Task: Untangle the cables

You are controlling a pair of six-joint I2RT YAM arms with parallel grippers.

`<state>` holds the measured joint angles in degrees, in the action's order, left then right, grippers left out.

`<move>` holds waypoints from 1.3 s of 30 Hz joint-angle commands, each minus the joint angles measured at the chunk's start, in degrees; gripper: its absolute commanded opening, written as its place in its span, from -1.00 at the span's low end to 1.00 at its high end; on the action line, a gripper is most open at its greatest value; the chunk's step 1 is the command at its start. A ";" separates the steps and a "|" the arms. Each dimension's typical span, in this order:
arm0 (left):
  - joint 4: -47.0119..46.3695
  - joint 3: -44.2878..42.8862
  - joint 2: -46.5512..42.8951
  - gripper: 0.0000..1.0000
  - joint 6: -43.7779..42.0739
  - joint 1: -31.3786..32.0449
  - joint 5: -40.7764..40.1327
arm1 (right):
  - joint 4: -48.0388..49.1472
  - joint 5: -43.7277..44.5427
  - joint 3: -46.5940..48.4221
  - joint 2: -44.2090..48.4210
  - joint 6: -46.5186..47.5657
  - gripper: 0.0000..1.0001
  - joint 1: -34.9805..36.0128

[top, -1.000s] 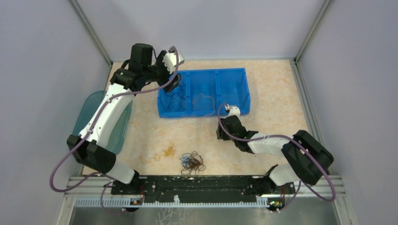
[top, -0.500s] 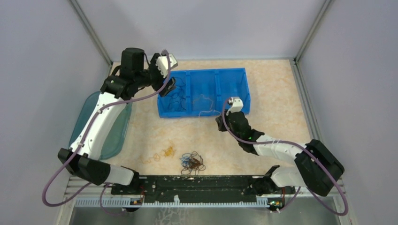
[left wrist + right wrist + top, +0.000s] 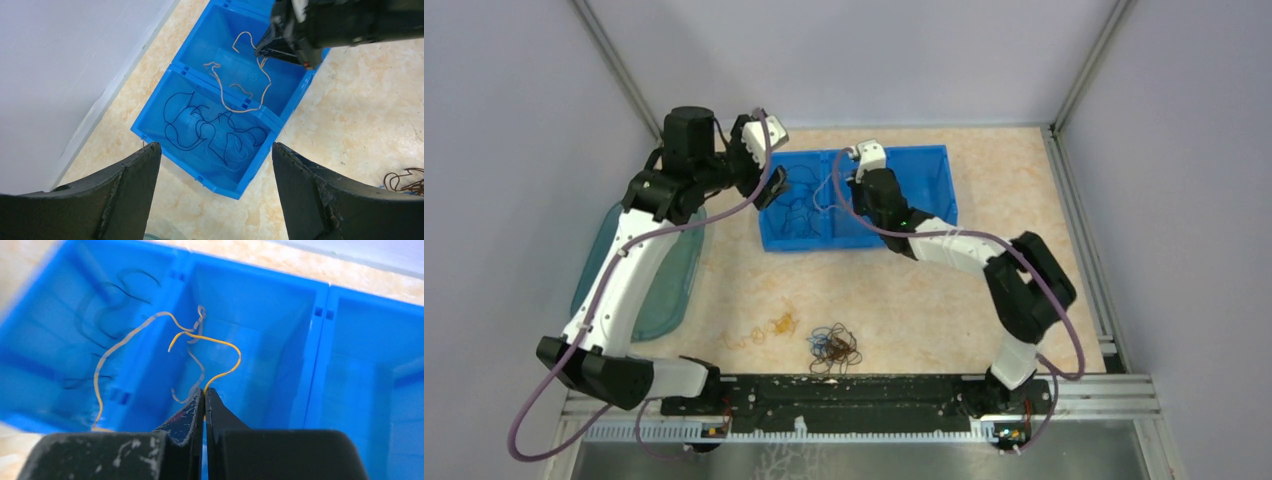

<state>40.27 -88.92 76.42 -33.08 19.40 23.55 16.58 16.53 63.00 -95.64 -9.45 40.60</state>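
Observation:
My right gripper (image 3: pixel 205 390) is shut on a yellow-orange cable (image 3: pixel 212 347) and holds it over the middle compartment of the blue bin (image 3: pixel 924 155). That cable (image 3: pixel 240 97) hangs across the divider in the left wrist view. Dark blue cables (image 3: pixel 210 130) lie in the bin's left compartment. A tangle of blue, orange and dark cables (image 3: pixel 835 346) lies on the table near the front, with loose yellow-orange loops (image 3: pixel 769 328) left of it. My left gripper (image 3: pixel 215 175) is open and empty, high above the bin's left end.
A teal translucent lid or tray (image 3: pixel 649 265) lies at the table's left side under my left arm. The bin's right compartment (image 3: pixel 370 370) shows no cables. Grey walls close in the table at left, back and right.
My right gripper has swung from the bin's front right corner back and left over the middle compartment, carrying the yellow-orange cable. My left gripper has barely moved and stays above the bin's left end.

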 commanded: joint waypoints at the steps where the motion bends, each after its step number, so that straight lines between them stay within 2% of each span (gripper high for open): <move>1: -0.43 1.13 -2.42 0.74 0.27 -1.14 1.88 | -5.69 8.79 7.04 -7.34 10.51 -1.00 -0.60; 10: -0.94 1.92 -3.20 0.74 0.18 -1.56 2.54 | -5.29 19.23 12.47 -11.04 21.96 -1.00 -0.74; 13: -0.90 1.87 -3.38 0.74 0.09 -1.56 2.64 | -3.29 16.31 12.29 -10.42 23.96 -1.00 -0.70; 19: -0.38 1.57 -3.72 0.75 -0.02 -1.73 2.73 | -6.76 10.57 16.46 -15.26 22.19 -0.98 -0.20; 24: 0.25 1.39 -4.06 0.78 -0.05 -2.45 2.64 | -6.60 8.90 18.02 -19.54 19.34 -0.84 -0.19; 25: 0.31 1.33 -4.13 0.79 0.07 -2.66 2.62 | -6.44 8.97 18.25 -19.47 19.01 -0.78 -0.13; 26: 0.28 1.24 -4.18 0.80 0.09 -2.88 2.70 | -6.39 9.25 18.39 -19.22 18.59 -0.62 -0.16; 29: 0.28 0.63 -3.98 0.80 0.51 -3.88 3.39 | -6.36 9.33 18.36 -16.57 16.62 -0.02 -0.23; 30: 0.13 0.30 -3.75 0.81 0.75 -4.30 3.49 | -5.94 8.89 17.67 -15.17 16.13 0.08 -0.25; 34: 0.25 -1.73 -2.55 0.81 1.82 -6.14 4.42 | -5.57 5.22 16.38 -10.17 13.28 0.27 -0.79; 39: 1.53 -2.62 -2.41 0.80 1.52 -10.07 7.86 | -4.48 0.72 13.29 -3.03 10.04 0.29 -0.96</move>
<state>40.38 -89.47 73.97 -32.12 12.16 27.20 7.68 21.32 77.58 -107.44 4.29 40.21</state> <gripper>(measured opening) 0.903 0.641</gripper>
